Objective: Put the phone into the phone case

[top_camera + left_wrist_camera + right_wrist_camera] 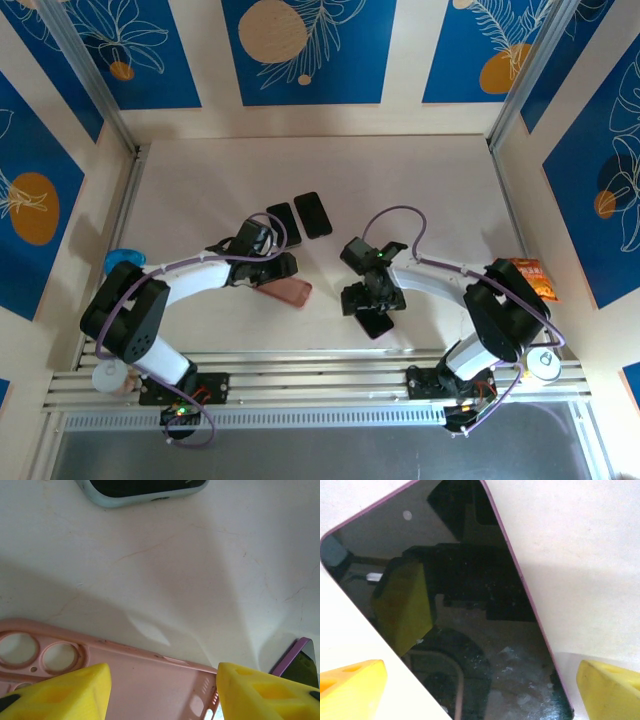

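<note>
**Phone** (470,620): flat on worktop (600,555), directly beneath right pincer (481,680), whose jaws stand wide, unloaded. Rigid, glossy glass, probably slippery and scratch-prone; likely best taken across its purple long edges.

**Phone case** (150,690): pink, likely light and flexible; under half-parted left pincer (162,677), grip unclear.

I ran white arms (200,272) with black joints (125,315) and looping purple cables (400,212); the left gripper (162,680) and right gripper (481,672) had yellow fingers (65,692).
</note>
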